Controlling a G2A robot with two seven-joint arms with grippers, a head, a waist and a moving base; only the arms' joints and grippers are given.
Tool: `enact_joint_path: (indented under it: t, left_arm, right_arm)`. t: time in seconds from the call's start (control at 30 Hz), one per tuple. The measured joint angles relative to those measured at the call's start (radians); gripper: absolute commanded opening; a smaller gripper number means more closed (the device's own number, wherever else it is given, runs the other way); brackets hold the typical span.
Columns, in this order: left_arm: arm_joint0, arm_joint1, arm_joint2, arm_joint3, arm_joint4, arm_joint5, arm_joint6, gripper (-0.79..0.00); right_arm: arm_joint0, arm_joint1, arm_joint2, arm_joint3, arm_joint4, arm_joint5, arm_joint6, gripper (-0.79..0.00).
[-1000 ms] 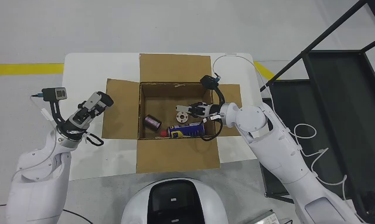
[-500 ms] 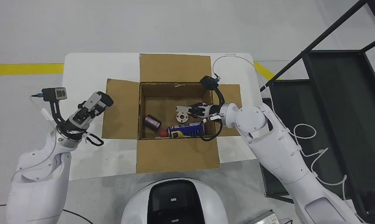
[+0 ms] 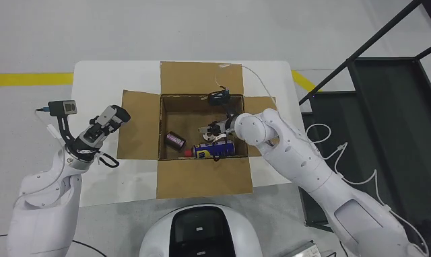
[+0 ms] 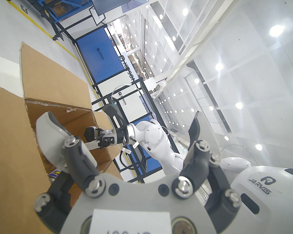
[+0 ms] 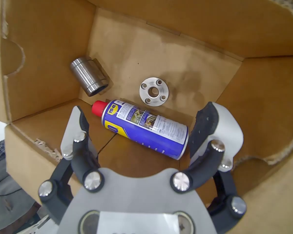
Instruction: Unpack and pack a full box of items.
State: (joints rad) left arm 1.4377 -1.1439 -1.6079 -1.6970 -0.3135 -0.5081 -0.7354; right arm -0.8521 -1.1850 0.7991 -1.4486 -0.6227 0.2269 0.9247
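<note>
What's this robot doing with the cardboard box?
The right gripper hangs open inside the cardboard box, just above a blue spray can lying on the bottom. A metal cylinder and a round flange disc lie near the can. The left gripper, open and holding nothing, is over the table beside the box.

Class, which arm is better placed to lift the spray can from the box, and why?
Right. The right gripper, open, hangs inside the box by the can; the left gripper sits outside the box.
</note>
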Motion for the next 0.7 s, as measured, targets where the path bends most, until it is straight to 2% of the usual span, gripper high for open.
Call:
enact_joint_path:
  t: [0.17, 0.7]
  left_arm:
    - [0.0, 0.0, 0.0, 0.0, 0.0, 0.0, 0.0, 0.0]
    - [0.0, 0.0, 0.0, 0.0, 0.0, 0.0, 0.0, 0.0]
  right_arm:
    - [0.051, -0.021, -0.065, 0.08, -0.043, -0.035, 0.035, 0.0]
    - [0.05, -0.021, -0.063, 0.078, -0.041, -0.034, 0.034, 0.0]
